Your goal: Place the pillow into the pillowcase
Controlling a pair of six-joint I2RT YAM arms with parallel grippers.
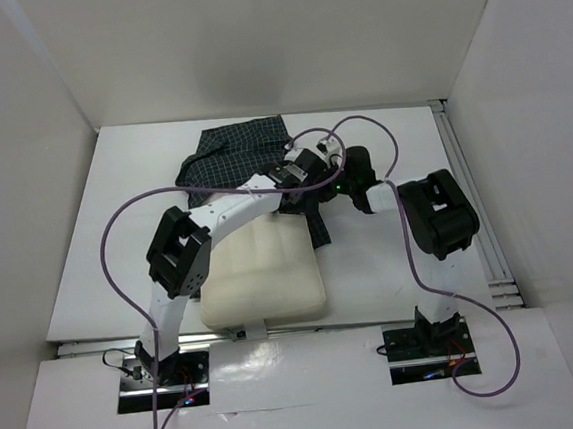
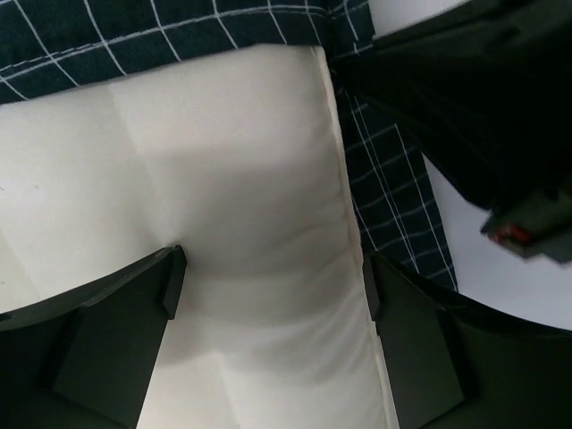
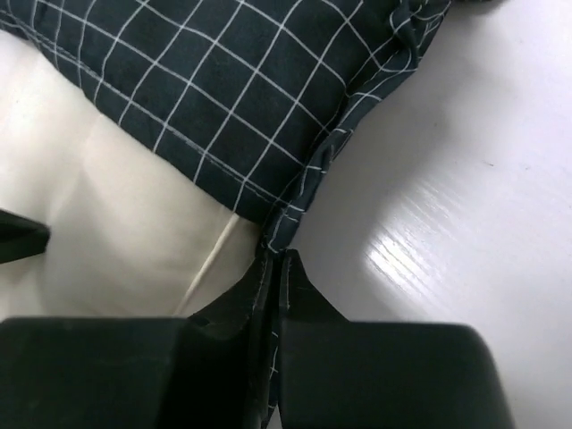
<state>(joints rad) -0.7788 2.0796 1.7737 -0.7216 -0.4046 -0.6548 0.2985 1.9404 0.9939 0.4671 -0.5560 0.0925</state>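
The cream pillow [image 1: 262, 277] lies at the near middle of the table, its far end under the edge of the dark checked pillowcase [image 1: 236, 151]. My left gripper [image 2: 273, 286] hangs open over the pillow's [image 2: 223, 179] far right corner, a finger on each side and the pillow's edge between them, not yet gripped. The pillowcase [image 2: 393, 197] runs along the pillow's right edge. My right gripper [image 3: 275, 264] is shut on the pillowcase's [image 3: 223, 98] hem beside the pillow [image 3: 116, 223]. In the top view both grippers meet at the pillow's far right corner [image 1: 310, 197].
White walls close in the table [image 1: 125, 208] on three sides. A metal rail [image 1: 472, 208] runs along the right edge. Purple cables [image 1: 118, 239] loop over both arms.
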